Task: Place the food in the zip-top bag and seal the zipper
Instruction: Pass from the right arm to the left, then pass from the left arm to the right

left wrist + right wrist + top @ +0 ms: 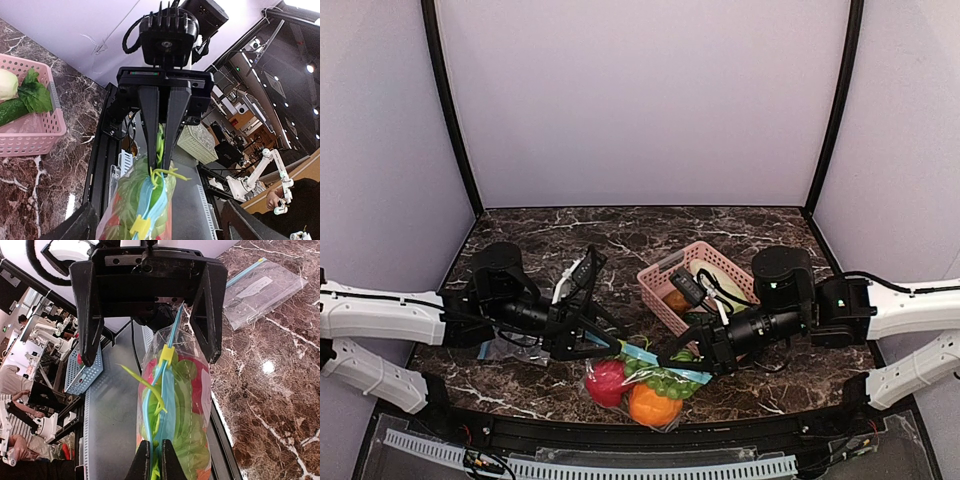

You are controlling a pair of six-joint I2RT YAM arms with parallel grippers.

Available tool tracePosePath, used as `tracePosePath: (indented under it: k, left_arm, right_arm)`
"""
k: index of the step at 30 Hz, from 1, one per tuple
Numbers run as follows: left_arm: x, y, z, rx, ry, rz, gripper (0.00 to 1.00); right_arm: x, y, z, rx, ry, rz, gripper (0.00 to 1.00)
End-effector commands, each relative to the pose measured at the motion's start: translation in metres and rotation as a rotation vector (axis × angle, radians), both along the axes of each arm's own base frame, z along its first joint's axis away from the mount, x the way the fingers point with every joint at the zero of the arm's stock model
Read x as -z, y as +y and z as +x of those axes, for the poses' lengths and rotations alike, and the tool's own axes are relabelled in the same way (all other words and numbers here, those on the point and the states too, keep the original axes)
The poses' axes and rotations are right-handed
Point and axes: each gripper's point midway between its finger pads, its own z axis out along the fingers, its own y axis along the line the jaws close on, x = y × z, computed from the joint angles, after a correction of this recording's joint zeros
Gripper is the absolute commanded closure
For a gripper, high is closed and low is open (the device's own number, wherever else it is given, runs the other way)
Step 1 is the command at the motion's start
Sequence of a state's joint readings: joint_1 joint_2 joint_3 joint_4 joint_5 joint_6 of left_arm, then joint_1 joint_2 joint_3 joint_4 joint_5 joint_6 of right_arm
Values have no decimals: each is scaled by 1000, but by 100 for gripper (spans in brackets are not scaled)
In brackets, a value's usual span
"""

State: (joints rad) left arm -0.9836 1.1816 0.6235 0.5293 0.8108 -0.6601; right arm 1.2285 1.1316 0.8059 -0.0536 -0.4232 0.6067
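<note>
The zip-top bag (pixel 645 388) hangs in the air near the table's front edge with the food in it: a red fruit (pixel 605 380), an orange fruit (pixel 655 405) and green grapes (pixel 667 381). My right gripper (pixel 155 460) is shut on the light blue zipper (pixel 167 405) at one end of the strip. In the right wrist view a yellow slider (pixel 166 354) sits near the far end, the two blue strips gape apart in the middle, and a green stem (pixel 142 385) sticks out. My left gripper (pixel 610 340) is open, its fingers (pixel 210 315) straddling the slider end without touching it.
A pink slatted basket (pixel 655 275) holding more toy produce stands behind the bag, right of centre. A second, flat clear bag (pixel 265 287) lies on the marble by my left arm. The black front rail (pixel 620 430) runs just in front of the filled bag.
</note>
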Motion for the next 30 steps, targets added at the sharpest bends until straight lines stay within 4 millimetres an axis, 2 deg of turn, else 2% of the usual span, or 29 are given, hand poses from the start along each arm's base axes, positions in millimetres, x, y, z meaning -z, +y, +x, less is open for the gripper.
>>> tracePosePath:
  k: [1,5,10,14,22,25,30]
  left_arm:
    - [-3,-3,-9,67,-18,32,11]
    - [0,-8,-15,104,-51,65,10]
    - [3,-15,-18,145,-46,78,21]
    - [4,-22,-27,193,-41,84,26]
    - [10,-30,-31,219,-33,97,46]
    - [11,-32,-31,218,-32,97,57]
    - [11,-32,-32,223,-29,93,70]
  right_arm:
    - [-26,7,-1,-27,-21,72,100]
    - [-28,9,-4,-50,-14,75,100]
    - [-27,11,-6,-64,-3,70,100]
    - [-25,12,-5,-62,-2,65,100]
    - [-23,13,-5,-63,0,56,100]
    - [-21,13,-5,-63,1,48,100]
    - [-18,12,-4,-54,1,35,100]
